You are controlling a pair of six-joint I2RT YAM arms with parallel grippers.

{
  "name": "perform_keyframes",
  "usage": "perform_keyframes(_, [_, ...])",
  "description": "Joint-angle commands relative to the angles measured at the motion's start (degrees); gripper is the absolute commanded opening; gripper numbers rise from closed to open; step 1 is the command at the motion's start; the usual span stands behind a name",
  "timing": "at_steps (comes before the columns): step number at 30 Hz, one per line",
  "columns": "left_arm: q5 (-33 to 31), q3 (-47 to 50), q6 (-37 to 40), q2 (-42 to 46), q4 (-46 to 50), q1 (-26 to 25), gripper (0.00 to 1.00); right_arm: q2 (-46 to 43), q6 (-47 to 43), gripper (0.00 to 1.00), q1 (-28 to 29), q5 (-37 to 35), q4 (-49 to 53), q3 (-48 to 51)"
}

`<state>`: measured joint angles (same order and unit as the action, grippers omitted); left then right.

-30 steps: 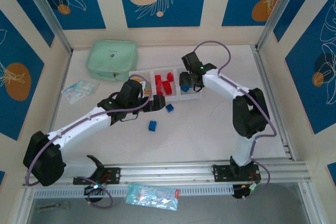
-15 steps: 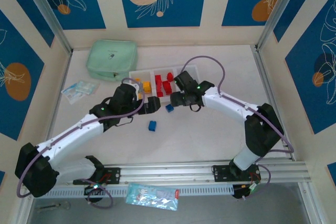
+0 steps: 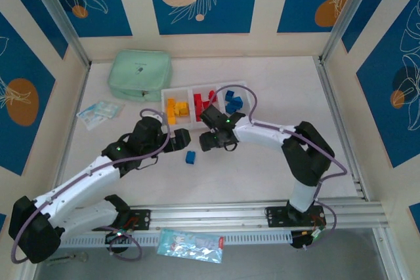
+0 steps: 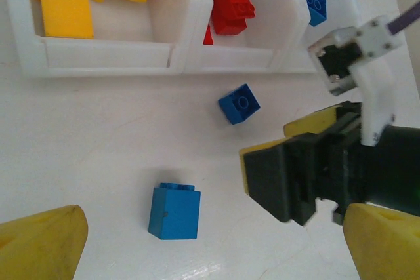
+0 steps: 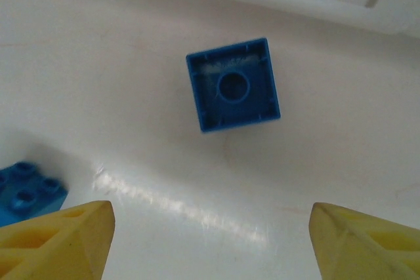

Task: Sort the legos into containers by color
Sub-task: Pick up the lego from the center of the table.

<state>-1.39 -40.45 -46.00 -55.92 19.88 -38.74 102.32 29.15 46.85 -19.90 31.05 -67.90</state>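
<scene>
Where blue lego (image 3: 190,157) lies loose, pouch (image 3: 140,75) apart

— How are we posed?
— We stretch low just in front of the tray (image 4: 111,54). Our left gripper (image 3: 182,138) and right gripper (image 3: 210,141) face each other, slightly apart, fingers spread wide, holding nothing.

Tray (image 4: 111,57) white; legos (image 4: 239,103) yel, red, blue; pouch (image 3: 140,75) mint grn; jaws yel.
</scene>
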Motion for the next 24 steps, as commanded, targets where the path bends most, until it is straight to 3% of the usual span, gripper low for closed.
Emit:
perform_keyframes(1, [-2.12, 0.54, -0.76, 1.64, 1.97, 0.58, 0.99, 1.89, 0.41, 0.75, -1.25, -0.47, -0.49, -2.75])
perform_keyframes(8, [-3.01, 0.68, -1.06, 2.38, 2.45, 0.76, 0.99, 6.42, -2.69, 0.67, -2.75, 1.95, -2.93, -5.68])
perform_keyframes(20, [-2.75, -0.52, -1.30, 2.63, 3.33, 0.87, 0.99, 11.97, -5.53, 0.55, -3.94, -0.46, -3.06, -9.46])
perform_keyframes(24, [-2.42, -0.07, -1.62, 2.57, 2.62, 0.86, 0.99, 11.79, -5.76, 0.47, -3.87, -0.30, -2.92, -9.38])
